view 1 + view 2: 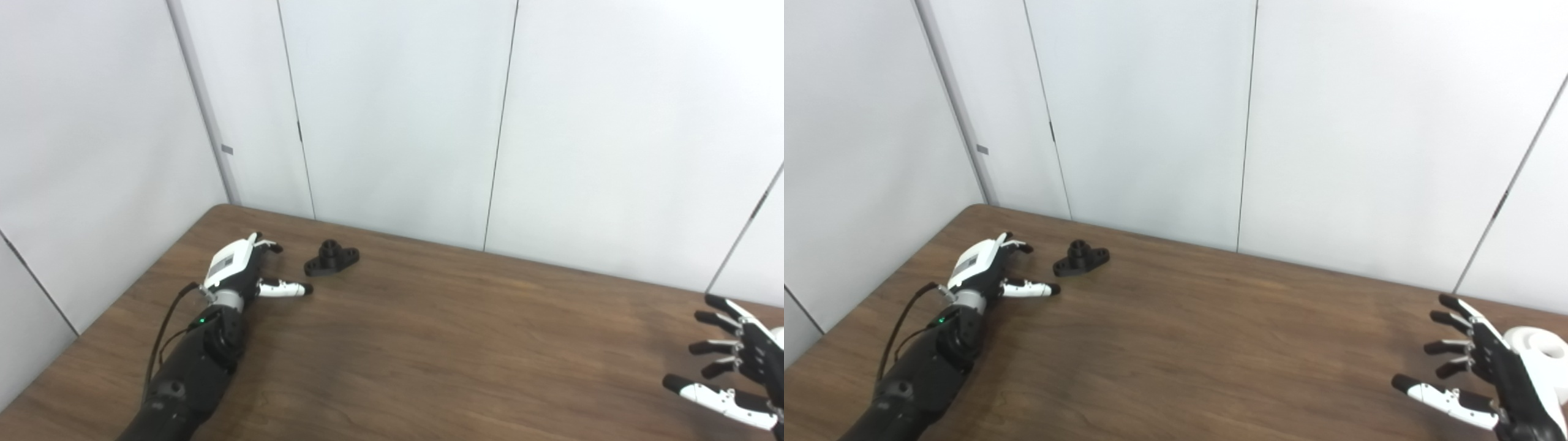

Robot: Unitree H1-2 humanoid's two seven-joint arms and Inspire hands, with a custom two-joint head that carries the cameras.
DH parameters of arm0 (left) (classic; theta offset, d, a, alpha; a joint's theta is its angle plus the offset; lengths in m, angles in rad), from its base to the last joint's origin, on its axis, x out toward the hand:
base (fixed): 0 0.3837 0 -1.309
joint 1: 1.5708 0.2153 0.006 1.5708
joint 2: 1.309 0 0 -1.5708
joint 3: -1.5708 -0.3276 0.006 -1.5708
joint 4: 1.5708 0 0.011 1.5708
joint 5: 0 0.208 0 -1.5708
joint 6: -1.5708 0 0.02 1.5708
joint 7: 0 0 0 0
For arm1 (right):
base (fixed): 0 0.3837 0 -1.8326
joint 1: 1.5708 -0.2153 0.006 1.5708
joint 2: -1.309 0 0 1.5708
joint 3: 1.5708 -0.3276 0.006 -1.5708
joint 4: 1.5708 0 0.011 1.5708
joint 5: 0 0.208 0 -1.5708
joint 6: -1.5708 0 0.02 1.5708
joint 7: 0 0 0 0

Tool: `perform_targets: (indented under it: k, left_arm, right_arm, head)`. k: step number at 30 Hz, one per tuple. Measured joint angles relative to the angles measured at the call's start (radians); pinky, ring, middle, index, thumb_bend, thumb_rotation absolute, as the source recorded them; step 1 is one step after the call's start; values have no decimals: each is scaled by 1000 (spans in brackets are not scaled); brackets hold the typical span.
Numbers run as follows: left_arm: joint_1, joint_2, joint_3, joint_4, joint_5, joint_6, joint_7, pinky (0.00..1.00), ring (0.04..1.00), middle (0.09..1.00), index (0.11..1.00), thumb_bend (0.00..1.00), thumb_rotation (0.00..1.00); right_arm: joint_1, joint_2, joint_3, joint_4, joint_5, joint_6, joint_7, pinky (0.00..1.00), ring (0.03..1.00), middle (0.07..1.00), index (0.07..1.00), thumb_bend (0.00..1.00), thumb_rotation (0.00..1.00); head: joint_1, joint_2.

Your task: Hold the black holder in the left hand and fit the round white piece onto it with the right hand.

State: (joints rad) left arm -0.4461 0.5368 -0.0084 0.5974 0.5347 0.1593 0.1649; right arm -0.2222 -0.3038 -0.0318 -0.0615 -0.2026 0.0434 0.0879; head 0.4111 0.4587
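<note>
My left hand (236,269) lies with fingers apart on the brown wood-grain table (429,343), the black holder (331,257) near its fingertips. At lower right my right hand (1488,373) spreads empty beside the round white piece (1540,349). Pale wall panels (398,110) fill the upper frame.

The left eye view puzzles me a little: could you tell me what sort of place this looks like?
Probably a partitioned test booth or lab corner, not a home. Plain white wall panels enclose a bare wood-grain table, which carries little besides the black holder and, at the right, a round white piece.
</note>
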Motion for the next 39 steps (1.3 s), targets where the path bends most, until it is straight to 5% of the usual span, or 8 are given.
perform_targets:
  k: [39]
  left_arm:
    - [-71, -52, -92, 107, -64, -41, 76, 1000, 1000, 1000, 787, 898, 278]
  right_arm:
    - [15, -34, -22, -47, 12, 30, 21, 472, 631, 806, 854, 693, 205]
  head:
    - [-44, 31]
